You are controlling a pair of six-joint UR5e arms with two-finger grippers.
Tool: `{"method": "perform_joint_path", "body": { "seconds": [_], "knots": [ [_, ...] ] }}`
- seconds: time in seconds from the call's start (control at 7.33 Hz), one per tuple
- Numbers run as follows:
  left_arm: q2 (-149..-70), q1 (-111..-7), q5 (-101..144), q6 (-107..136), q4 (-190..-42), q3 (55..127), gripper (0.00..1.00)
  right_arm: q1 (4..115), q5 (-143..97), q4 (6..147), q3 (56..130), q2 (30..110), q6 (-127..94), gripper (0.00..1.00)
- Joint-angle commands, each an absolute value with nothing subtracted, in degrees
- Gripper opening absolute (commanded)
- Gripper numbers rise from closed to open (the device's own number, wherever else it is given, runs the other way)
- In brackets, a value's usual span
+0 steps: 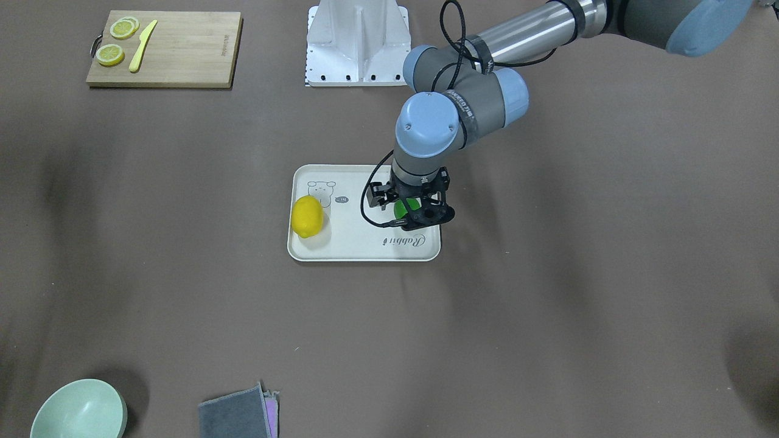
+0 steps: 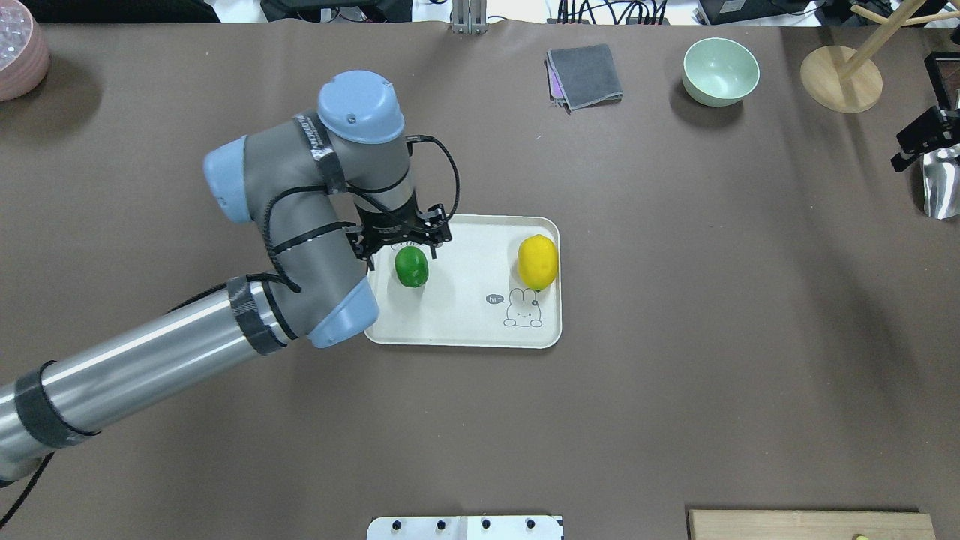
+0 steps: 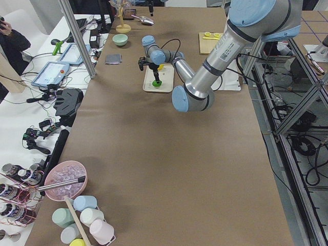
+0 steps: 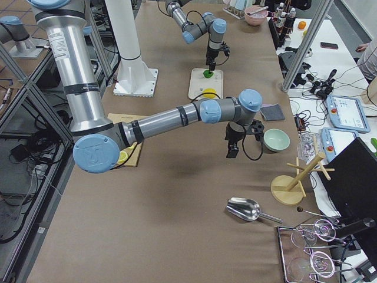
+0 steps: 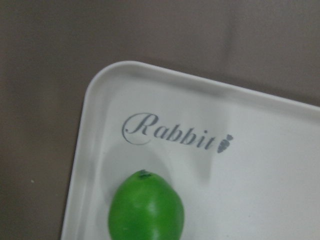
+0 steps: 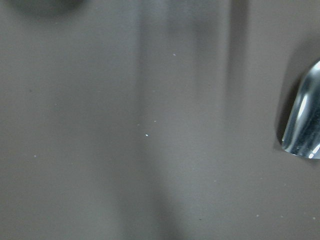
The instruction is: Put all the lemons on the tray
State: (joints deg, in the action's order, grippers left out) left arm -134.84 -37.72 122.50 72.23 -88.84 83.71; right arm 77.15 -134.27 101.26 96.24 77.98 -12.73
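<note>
Green lemon [image 5: 146, 207] sits right under our left gripper [image 2: 405, 241], whose jaws look spread and empty, though the wrist partly hides them. It's on the tray [image 2: 465, 324], yellow lemon [image 2: 538, 262] by the opposite rim. Glossy, light, probably rolls: we'd pinch across its fat middle. Forearm's stretched out, wrist pointing straight down.

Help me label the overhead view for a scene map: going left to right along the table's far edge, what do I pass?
pink bowl → grey cloth → pale green bowl → round wooden stand base
</note>
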Motion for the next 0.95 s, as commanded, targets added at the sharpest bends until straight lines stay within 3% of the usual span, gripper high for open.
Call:
{"method": "perform_joint_path", "body": {
  "seconds": [0.0, 0.41, 0.82],
  "knots": [
    [-124.0, -45.4, 127.9, 60.3, -86.6, 92.4, 0.99, 81.1, -133.5, 101.9, 97.2, 81.1, -9.9, 0.98],
    [-114.6, -54.7, 129.1, 42.7, -81.4, 98.3, 0.99, 85.3, -133.6, 101.9, 93.8, 80.7, -6.3, 0.98],
    [-98.8, -66.9, 134.9, 20.9, -79.9, 104.1, 0.99, 88.0, -134.1, 101.5, 92.8, 81.1, -5.0, 0.98]
  ]
}}
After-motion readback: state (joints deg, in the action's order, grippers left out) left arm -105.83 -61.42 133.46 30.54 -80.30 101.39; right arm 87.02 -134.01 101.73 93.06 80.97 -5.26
